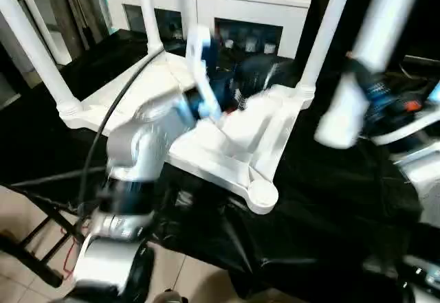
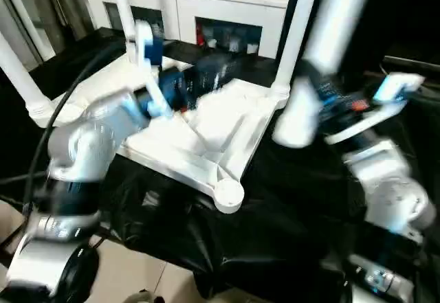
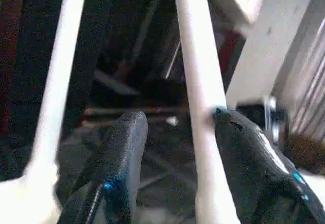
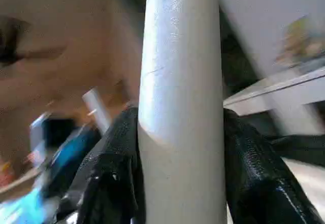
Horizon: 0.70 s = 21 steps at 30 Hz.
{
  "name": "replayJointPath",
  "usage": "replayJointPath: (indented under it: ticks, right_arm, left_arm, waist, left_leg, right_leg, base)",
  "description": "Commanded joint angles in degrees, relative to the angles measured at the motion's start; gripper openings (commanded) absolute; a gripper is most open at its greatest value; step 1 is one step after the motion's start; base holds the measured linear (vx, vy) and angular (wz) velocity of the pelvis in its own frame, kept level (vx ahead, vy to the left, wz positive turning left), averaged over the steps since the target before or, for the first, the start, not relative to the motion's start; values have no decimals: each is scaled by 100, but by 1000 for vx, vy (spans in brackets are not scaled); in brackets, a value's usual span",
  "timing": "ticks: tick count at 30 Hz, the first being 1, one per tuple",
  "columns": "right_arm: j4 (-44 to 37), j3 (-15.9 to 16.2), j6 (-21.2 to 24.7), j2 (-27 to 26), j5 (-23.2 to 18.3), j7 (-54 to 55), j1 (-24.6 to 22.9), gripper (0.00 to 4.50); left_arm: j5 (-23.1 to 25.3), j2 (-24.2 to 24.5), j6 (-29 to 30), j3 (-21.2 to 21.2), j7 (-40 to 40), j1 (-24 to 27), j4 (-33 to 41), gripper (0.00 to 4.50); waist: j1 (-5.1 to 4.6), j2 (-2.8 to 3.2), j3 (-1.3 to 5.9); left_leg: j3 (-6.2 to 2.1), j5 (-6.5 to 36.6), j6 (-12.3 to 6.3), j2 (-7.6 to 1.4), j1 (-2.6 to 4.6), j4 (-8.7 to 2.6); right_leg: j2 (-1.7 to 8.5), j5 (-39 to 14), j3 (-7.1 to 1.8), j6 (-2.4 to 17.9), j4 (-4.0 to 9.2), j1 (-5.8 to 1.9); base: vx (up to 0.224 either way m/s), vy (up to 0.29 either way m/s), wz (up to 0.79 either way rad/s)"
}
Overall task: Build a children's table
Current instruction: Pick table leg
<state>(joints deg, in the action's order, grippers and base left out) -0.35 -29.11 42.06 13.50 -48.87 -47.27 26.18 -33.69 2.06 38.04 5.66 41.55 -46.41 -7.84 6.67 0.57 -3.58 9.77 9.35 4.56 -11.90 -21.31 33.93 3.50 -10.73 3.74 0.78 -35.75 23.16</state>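
From the head camera I see the tabletop [image 1: 234, 138] upside down on the black cloth [image 1: 330, 214], three legs standing in its corner sockets. My left wrist shows the left gripper [image 3: 175, 148] partly open, neither finger touching a leg [image 3: 200, 82]. My right gripper [image 4: 180, 158] clamps the fourth leg [image 4: 180, 82].
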Motion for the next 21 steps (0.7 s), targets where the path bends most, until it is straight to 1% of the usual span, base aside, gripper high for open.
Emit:
replayJointPath:
  ticks: [1, 2, 3, 4, 5, 6, 7, 8, 9, 10, 11, 13, 14, 16, 17, 18, 19, 20, 21]
  right_arm:
    - [-254, 336, 155, 6, -1, -222, -78, 184]
    - [-274, 437, 203, 1, 40, -303, -117, 184]
    - [-260, 513, 239, -25, 59, -342, -128, 184]
    - [-239, 590, 237, -43, 57, -344, -135, 184]
    - [-239, 590, 237, -43, 57, -344, -135, 184]
    - [-197, 713, 252, -50, 67, -354, -137, 184]
    - [-168, 884, 225, -14, 128, -382, -158, 184]
    - [-104, 1170, 171, 60, 265, -482, -191, 184]
    - [-93, 1221, 161, 77, 289, -502, -198, 184]
    - [-79, 1351, 155, 104, 332, -546, -197, 184]
    - [-79, 1351, 155, 104, 332, -546, -197, 184]
    - [-57, 1531, 149, 113, 420, -590, -158, 184]
    - [-46, 1598, 138, 115, 467, -606, -142, 184]
    - [53, 1765, 25, 112, 690, -561, -68, 184]
    - [120, 1827, -67, 96, 808, -511, -21, 184]
    - [298, 1960, -266, 55, 1043, -327, 109, 184]
    - [298, 1960, -266, 55, 1043, -327, 109, 184]
    - [401, 2078, -379, 42, 1206, -196, 192, 184]
    - [464, 2159, -445, 35, 1307, -112, 245, 184]
  left_arm:
    - [-191, -46, 144, 117, -102, -166, -110, 246]
    - [-211, -74, 173, 121, -119, -210, -155, 246]
    - [-188, -90, 185, 85, -118, -226, -194, 246]
    - [-142, -102, 178, 31, -110, -222, -220, 246]
    - [-142, -102, 178, 31, -110, -222, -220, 246]
    - [-119, -136, 203, -36, -99, -183, -222, 246]
    - [-135, -169, 250, -76, -115, -142, -210, 246]
    - [-121, -202, 299, -168, -142, -65, -176, 246]
    - [-121, -207, 310, -185, -152, -53, -169, 246]
    - [-144, -232, 362, -215, -209, -21, -148, 246]
    - [-144, -232, 362, -215, -209, -21, -148, 246]
    - [-149, -281, 449, -223, -369, 20, -163, 246]
    - [-132, -299, 469, -225, -436, 34, -180, 246]
    - [-86, -340, 479, -193, -582, 53, -239, 246]
    - [-73, -360, 501, -163, -661, 51, -262, 246]
    - [-66, -422, 532, -32, -938, 8, -331, 246]
    - [-66, -422, 532, -32, -938, 8, -331, 246]
    - [-47, -458, 535, 59, -1147, -33, -381, 246]
    - [-35, -478, 534, 118, -1280, -62, -414, 246]
  waist:
    - [58, -166, 425]
    - [47, -219, 423]
    - [62, -204, 425]
    - [70, -211, 428]
    - [75, -208, 433]
    - [77, -250, 434]
    - [99, -244, 439]
    - [98, -291, 435]
    - [110, -275, 435]
    - [118, -305, 435]
    - [132, -298, 438]
    - [151, -358, 435]
    - [159, -350, 432]
    - [163, -346, 429]
    - [161, -359, 429]
    - [165, -358, 429]
    - [159, -364, 435]
    - [149, -371, 425]
    - [149, -368, 427]
  left_leg:
    - [30, 692, -274, -21, -2, -306]
    - [24, 714, -267, -38, 2, -317]
    - [20, 718, -256, -38, 10, -320]
    - [14, 713, -232, -50, 14, -331]
    - [16, 703, -222, -52, 19, -328]
    - [19, 685, -219, -56, 15, -330]
    - [11, 617, -200, -69, 14, -337]
    - [12, 629, -179, -80, 16, -341]
    - [8, 618, -164, -81, 20, -343]
    - [13, 620, -148, -92, 26, -344]
    - [9, 624, -136, -94, 26, -345]
    - [16, 608, -149, -91, 24, -344]
    - [13, 588, -152, -94, 23, -347]
    - [9, 623, -120, -103, 29, -349]
    - [7, 634, -91, -102, 26, -351]
    - [6, 629, -84, -105, 26, -352]
    - [6, 614, -69, -107, 22, -347]
    - [11, 603, -79, -88, 18, -347]
    - [7, 597, -59, -94, 16, -345]
  right_leg:
    - [375, -1755, -202, 722, 545, -337]
    - [375, -1721, -207, 691, 547, -332]
    - [381, -1721, -206, 689, 537, -331]
    - [387, -1703, -210, 673, 536, -320]
    - [389, -1676, -214, 670, 535, -319]
    - [391, -1642, -215, 666, 534, -325]
    - [401, -1513, -220, 693, 506, -330]
    - [403, -1470, -216, 708, 506, -325]
    - [409, -1427, -221, 720, 499, -331]
    - [410, -1334, -230, 744, 497, -323]
    - [415, -1213, -232, 787, 480, -329]
    - [423, -1177, -231, 798, 475, -338]
    - [426, -1176, -232, 800, 472, -333]
    - [429, -1207, -231, 786, 479, -324]
    - [429, -1216, -230, 769, 474, -329]
    - [434, -1202, -233, 766, 474, -330]
    - [432, -1153, -234, 772, 461, -332]
    - [424, -1142, -232, 780, 476, -334]
    - [428, -1143, -235, 774, 467, -334]
  base:
    - [0, 0, 0]
    - [0, 0, 0]
    - [0, 0, 0]
    - [0, 0, 0]
    - [0, 0, 0]
    - [0, 0, 0]
    - [0, 0, 0]
    - [0, 0, 0]
    - [0, 0, 0]
    - [0, 0, 0]
    - [0, 0, 0]
    - [0, 0, 0]
    - [0, 0, 0]
    - [0, 0, 0]
    - [0, 0, 0]
    - [0, 0, 0]
    - [0, 0, 0]
    - [0, 0, 0]
    - [0, 0, 0]
